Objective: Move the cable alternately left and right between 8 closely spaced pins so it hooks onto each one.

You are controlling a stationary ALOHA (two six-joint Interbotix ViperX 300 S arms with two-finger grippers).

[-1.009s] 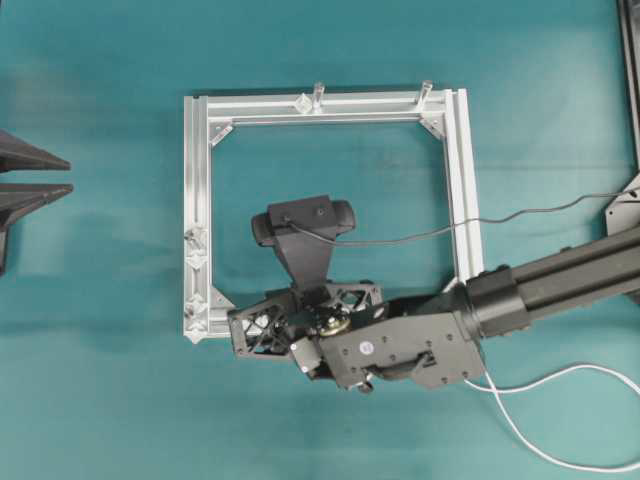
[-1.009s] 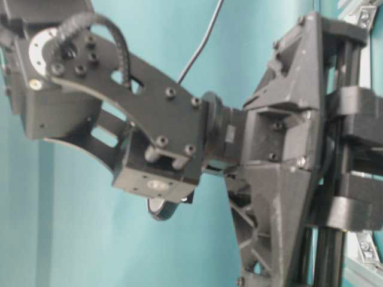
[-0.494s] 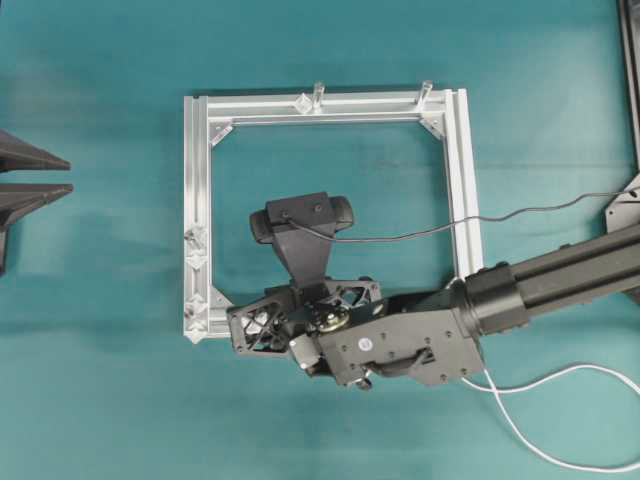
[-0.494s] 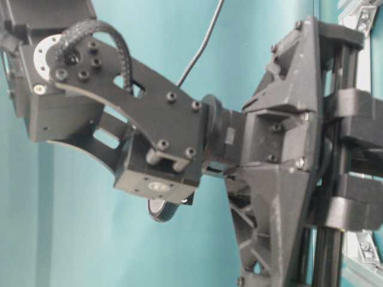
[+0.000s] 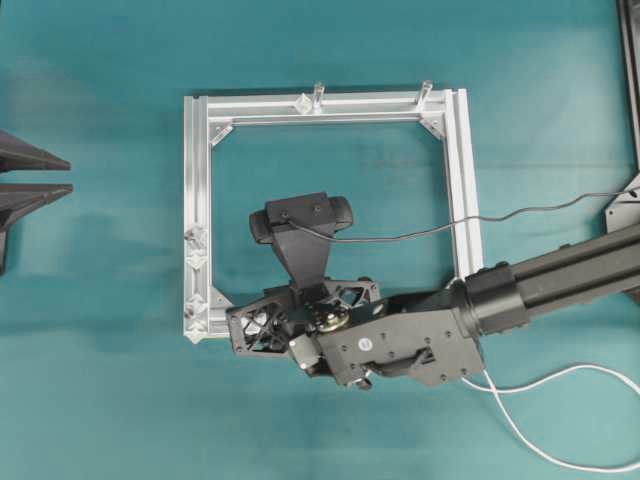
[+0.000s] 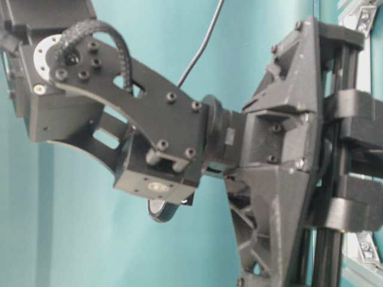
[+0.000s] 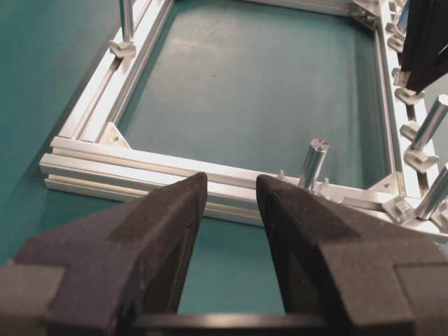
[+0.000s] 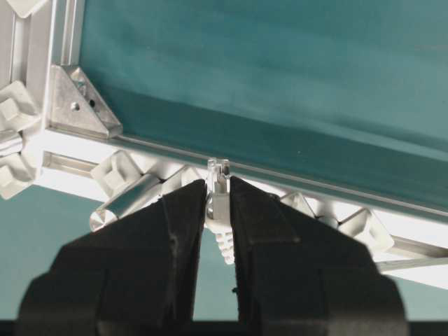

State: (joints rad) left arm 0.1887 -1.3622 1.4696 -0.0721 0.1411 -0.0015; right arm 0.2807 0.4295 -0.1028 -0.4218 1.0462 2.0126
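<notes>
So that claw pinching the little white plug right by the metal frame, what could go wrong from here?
The right claw grips only the cable's small plug between its fingertips, so a tug could pull it free. The pins and a metal post crowd close beside the claw, so it might bump them. The loose cable trails behind the arm across the table and could snag.

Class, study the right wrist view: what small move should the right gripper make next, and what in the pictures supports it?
Probably carry the plug sideways past the nearest pin. The right gripper is shut on the plug just above the bottom frame rail, and no cable is yet seen hooked on a pin.
</notes>
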